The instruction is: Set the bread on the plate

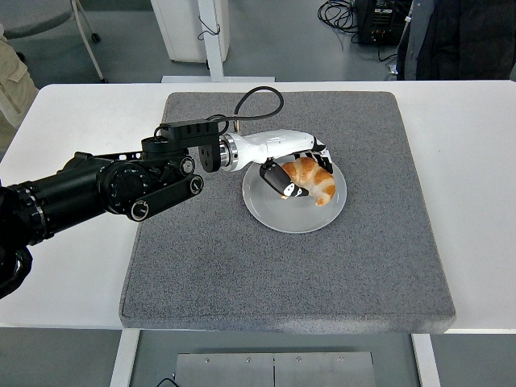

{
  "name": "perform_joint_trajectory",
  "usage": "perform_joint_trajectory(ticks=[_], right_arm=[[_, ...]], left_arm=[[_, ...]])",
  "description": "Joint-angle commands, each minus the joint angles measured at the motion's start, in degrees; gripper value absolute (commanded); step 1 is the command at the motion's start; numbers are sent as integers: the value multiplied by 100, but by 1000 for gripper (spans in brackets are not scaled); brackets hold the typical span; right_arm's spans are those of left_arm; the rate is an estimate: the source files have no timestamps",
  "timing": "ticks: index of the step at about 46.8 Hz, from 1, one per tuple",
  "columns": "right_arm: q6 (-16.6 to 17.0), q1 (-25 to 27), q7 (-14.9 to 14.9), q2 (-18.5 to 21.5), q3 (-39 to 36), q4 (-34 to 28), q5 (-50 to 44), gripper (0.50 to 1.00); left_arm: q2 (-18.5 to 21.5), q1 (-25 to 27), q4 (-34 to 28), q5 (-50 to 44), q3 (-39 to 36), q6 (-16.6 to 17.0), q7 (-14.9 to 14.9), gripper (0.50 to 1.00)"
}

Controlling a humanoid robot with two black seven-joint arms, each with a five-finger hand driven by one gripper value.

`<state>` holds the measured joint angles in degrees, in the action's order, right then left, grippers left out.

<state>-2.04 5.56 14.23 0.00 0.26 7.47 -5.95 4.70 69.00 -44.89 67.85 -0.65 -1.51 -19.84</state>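
A golden-brown croissant, the bread, sits low over the pale grey plate in the middle of the mat, at the plate's far right part. My left hand is shut on the bread, fingers curled around its left and far side. Whether the bread rests on the plate or hangs just above it I cannot tell. The left arm reaches in from the left edge. The right arm is out of view.
A dark grey mat covers the middle of the white table. A person's dark clothing shows at the top right, and a chair leg at the top left.
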Motion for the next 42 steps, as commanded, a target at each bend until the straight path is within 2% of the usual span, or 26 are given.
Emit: perform_joint_trajectory(ticks=[1, 13, 23, 42], right_arm=[[2, -2, 0, 0, 0, 0, -2, 1000], [-7, -2, 0, 0, 0, 0, -2, 1000], [2, 7, 0, 0, 0, 0, 6, 1000], [-7, -2, 0, 0, 0, 0, -2, 1000]], left_arm=[[-66, -71, 103, -9, -40, 80, -19, 500], [-277, -229, 393, 0, -49, 291, -72, 500], [-312, -265, 455, -70, -409, 511, -142, 500], [-321, -317, 516, -105, -418, 590, -116, 500]])
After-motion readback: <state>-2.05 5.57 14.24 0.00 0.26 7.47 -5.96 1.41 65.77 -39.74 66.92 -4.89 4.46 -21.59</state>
